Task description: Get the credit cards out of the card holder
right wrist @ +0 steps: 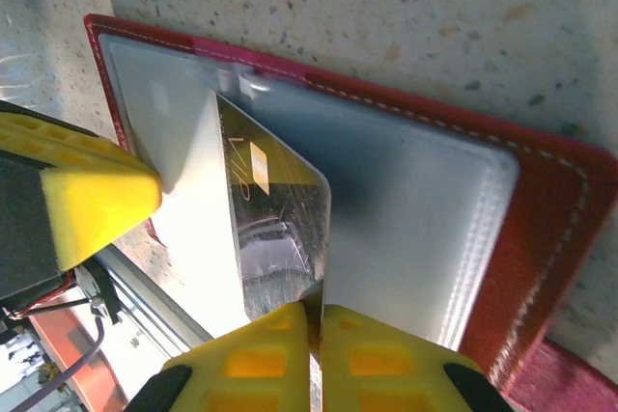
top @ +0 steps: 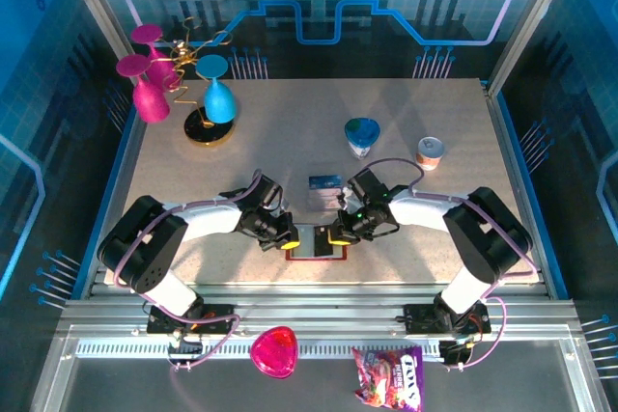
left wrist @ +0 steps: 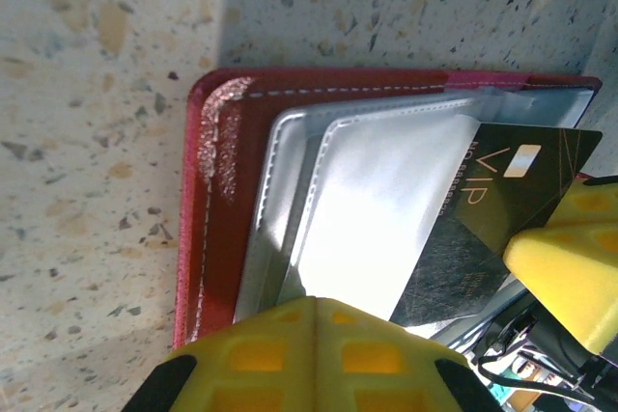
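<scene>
The dark red card holder [top: 315, 244] lies open on the table between both grippers, its greyish clear pockets [left wrist: 367, 200] facing up. A black card [right wrist: 275, 229] marked VIP sticks out of a pocket at a slant, also seen as the black card [left wrist: 492, 209] in the left wrist view. My right gripper [right wrist: 317, 320] is shut on the black card's edge. My left gripper [left wrist: 314, 311] is shut, with its tips resting on the card holder's pocket side. A blue card [top: 325, 181] lies on the table just beyond the holder, with something pale beside it.
A blue-green cup [top: 362, 135] and a small pot [top: 430, 151] stand behind the right arm. Pink and blue glasses [top: 217, 96] hang on a gold stand at the back left. A pink dish [top: 274, 351] and a snack bag [top: 388, 376] lie below the table's front rail.
</scene>
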